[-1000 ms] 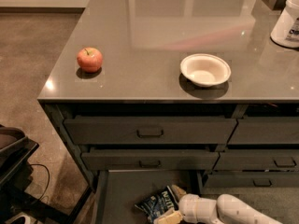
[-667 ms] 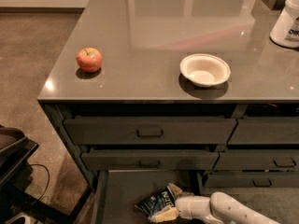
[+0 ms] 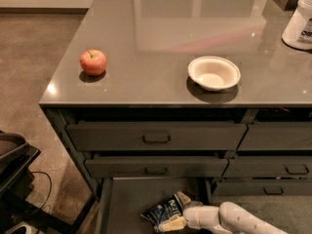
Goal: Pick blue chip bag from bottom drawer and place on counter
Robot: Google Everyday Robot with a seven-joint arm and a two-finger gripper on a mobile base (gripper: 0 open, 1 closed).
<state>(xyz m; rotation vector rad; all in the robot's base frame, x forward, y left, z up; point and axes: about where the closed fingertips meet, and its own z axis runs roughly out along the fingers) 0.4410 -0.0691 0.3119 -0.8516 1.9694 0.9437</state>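
The blue chip bag (image 3: 163,212) lies crinkled on the floor of the open bottom drawer (image 3: 124,201), near its middle. My gripper (image 3: 176,211) reaches in from the lower right on a white arm and sits right against the bag's right side, one cream finger (image 3: 171,224) under its lower edge and another (image 3: 183,197) at its upper corner. The counter (image 3: 161,38) spreads above, glossy dark grey.
A red apple (image 3: 93,62) sits at the counter's left front and a white bowl (image 3: 213,73) right of centre. A white container (image 3: 300,21) stands at the far right. Two handled drawer fronts (image 3: 156,138) are above the open drawer. Dark equipment (image 3: 14,165) stands at left.
My gripper and arm have moved down in the drawer, the fingers still at the bag's right side. The bag has stayed in place.
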